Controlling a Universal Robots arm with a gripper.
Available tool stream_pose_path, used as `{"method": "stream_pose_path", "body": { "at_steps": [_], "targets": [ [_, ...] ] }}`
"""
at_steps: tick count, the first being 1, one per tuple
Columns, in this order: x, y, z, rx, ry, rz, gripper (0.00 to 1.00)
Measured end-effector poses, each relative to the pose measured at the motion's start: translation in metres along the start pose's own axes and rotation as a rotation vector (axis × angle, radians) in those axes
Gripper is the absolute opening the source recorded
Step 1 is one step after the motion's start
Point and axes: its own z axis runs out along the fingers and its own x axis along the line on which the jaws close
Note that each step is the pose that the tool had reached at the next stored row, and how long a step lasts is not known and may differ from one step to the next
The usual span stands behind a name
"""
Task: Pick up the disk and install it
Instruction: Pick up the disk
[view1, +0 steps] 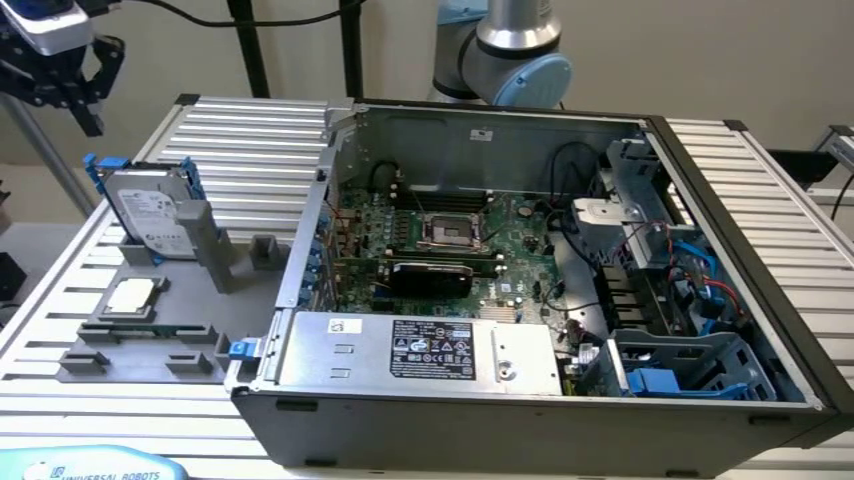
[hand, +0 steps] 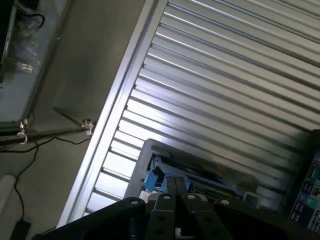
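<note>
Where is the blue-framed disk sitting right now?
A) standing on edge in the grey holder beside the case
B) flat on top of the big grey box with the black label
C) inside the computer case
A: the disk stands on edge in the grey holder, outside the open computer case.

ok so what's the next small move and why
Probably move the gripper down and toward the exterior view's right: it hangs high, apart from the disk, which stands upright in the grey holder, not yet gripped.
</note>
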Motion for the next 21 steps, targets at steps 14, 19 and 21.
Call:
{"method": "stream_pose_path", "body": {
  "at_steps": [14,19,21],
  "targets": [
    [-0.0006,-0.0006,0.0054,-0.0044,0.0132,-0.245,0.11],
    [-0.0016,-0.0011,0.0071,-0.0058,0.0176,-0.323,0.11],
    [-0.0020,-0.0013,0.0078,-0.0064,0.0193,-0.354,0.11]
  ]
}}
